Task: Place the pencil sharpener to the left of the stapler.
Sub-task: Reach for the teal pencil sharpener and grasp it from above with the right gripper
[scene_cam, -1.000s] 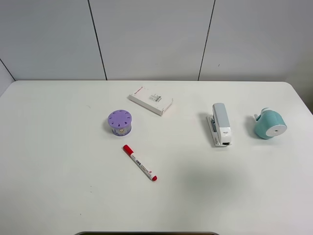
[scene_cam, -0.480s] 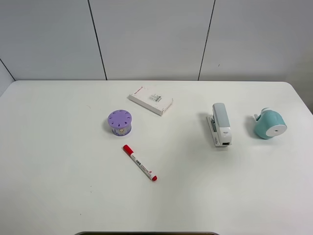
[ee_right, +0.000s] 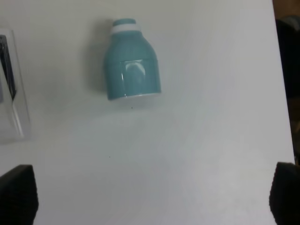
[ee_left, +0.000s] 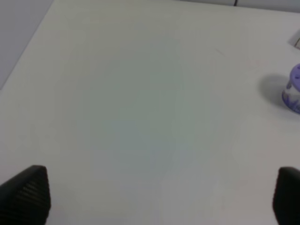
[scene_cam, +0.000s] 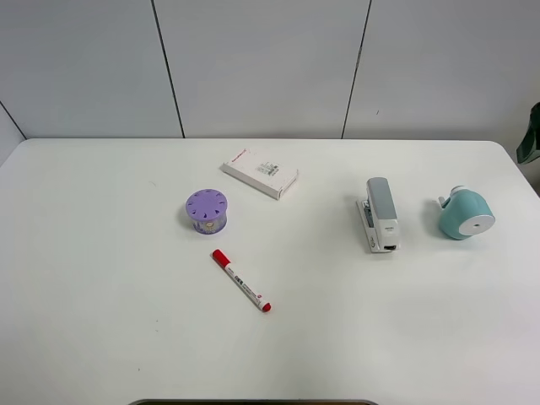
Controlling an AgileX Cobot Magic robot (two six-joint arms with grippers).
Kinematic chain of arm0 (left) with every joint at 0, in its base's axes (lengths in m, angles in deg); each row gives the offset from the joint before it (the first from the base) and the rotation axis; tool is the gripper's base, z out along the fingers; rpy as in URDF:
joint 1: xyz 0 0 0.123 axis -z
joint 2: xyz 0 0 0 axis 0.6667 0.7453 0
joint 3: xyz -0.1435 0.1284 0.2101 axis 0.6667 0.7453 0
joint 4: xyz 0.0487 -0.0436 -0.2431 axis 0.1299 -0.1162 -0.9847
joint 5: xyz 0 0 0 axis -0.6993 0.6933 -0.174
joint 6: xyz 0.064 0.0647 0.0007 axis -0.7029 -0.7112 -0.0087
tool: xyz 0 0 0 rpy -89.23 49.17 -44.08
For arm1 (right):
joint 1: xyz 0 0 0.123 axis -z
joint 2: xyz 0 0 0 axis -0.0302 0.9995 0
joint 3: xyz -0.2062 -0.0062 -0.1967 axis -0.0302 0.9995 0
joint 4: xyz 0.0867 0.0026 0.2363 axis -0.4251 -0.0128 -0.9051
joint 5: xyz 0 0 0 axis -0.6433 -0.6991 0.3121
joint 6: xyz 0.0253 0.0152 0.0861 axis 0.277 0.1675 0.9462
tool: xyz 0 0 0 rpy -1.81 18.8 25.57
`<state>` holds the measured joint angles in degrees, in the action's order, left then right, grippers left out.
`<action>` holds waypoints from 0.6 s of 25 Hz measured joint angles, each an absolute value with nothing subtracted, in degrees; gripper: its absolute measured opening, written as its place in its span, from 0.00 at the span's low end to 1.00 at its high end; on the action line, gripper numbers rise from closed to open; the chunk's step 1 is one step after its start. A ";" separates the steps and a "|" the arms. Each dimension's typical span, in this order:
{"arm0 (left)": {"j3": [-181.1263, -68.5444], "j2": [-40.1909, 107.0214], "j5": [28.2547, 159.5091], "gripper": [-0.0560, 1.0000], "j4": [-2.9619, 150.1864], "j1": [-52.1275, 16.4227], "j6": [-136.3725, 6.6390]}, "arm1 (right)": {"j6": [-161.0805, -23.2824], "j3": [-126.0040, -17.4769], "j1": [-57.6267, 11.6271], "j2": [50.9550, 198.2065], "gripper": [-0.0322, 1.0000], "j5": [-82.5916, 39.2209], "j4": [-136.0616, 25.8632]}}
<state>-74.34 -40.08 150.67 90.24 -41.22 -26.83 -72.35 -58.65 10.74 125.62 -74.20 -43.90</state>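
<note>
1. On the right part of the white table (scene_cam: 101, 321), in the high view: pencil sharpener (scene_cam: 466, 213), teal body, white round face turned toward the camera. It lay on the stapler's right side, near it but apart, with nothing touching it.
2. Stapler (scene_cam: 380, 214): grey and white, lying lengthwise front to back, between the sharpener and the table's middle.
3. White box (scene_cam: 260, 173): flat, set at a slant toward the back of the table, near the middle.
4. Purple container (scene_cam: 207, 210): round, holed top, left of centre.
5. Red marker (scene_cam: 241, 281): lay diagonally, just in front of the purple container.
6. Left gripper (ee_left: 154, 199): fingers spread wide, nothing between them, over bare table; the purple container showed at the edge of its wrist view.
7. Right gripper (ee_right: 151, 194): fingers spread wide and empty, hovering short of the sharpener, which lay beyond the fingertips and clear of them.
8. Dark shape (scene_cam: 530, 135) at the right edge of the high view: it was part of the right arm.
</note>
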 joint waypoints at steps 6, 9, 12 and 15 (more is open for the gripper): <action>-74.34 -40.08 150.67 0.96 90.24 -41.22 -26.83 | -75.09 -58.84 12.91 132.62 0.99 -70.08 -44.11; -74.34 -40.08 150.67 0.96 90.24 -41.22 -26.83 | -75.45 -58.84 13.73 137.21 0.99 -66.30 -44.92; -74.34 -40.08 150.67 0.96 90.24 -41.22 -26.83 | -75.58 -58.84 13.73 140.62 0.99 -63.80 -46.07; -74.34 -40.08 150.67 0.96 90.24 -41.22 -26.83 | -76.10 -58.84 13.73 144.38 0.99 -61.45 -47.20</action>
<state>-74.34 -40.08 150.67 90.24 -41.22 -26.83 -76.10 -58.84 13.73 144.38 -61.45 -47.20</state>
